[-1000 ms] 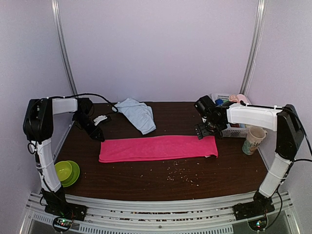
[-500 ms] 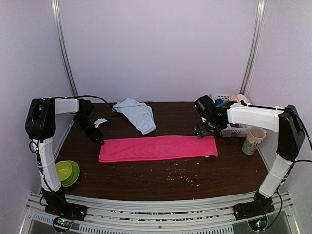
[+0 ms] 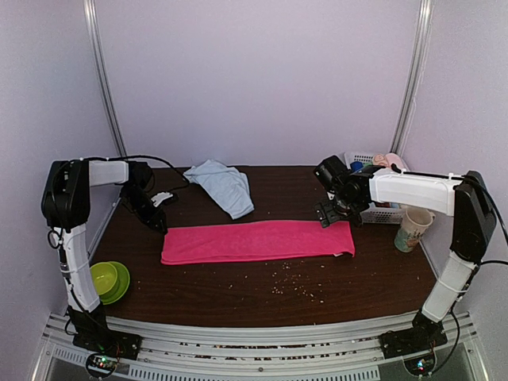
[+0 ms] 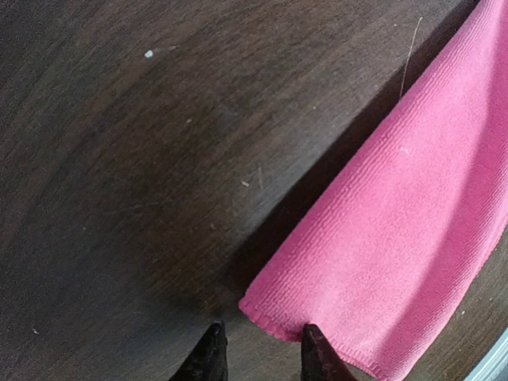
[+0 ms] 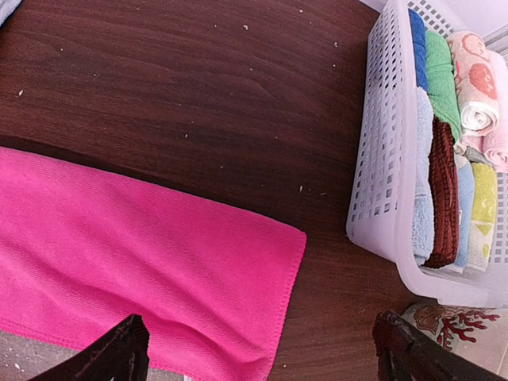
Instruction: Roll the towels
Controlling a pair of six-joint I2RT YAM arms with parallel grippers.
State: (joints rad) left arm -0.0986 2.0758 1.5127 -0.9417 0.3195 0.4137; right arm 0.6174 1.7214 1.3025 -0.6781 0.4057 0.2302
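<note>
Your left gripper [image 4: 262, 357] is holding still, its jaws standing slightly apart, pinching nothing, at the corner of the pink towel [image 3: 254, 240]. Your right gripper [image 5: 266, 357] is hovering, jaws spread wide, over its 3 o'clock end. This towel is lying flat at the centre of the table [image 3: 238, 294]; the blue towel [image 3: 226, 184] is lying crumpled at 11 o'clock.

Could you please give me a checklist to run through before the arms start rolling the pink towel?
1. The pink towel lies flat as a strip: ok.
2. The left fingers are at its corner: ok.
3. Corner gripped: not ok; the fingers are apart and hold nothing.
4. The right fingers are open over its right end: ok.
5. The blue towel lies clear of the pink one: ok.
</note>
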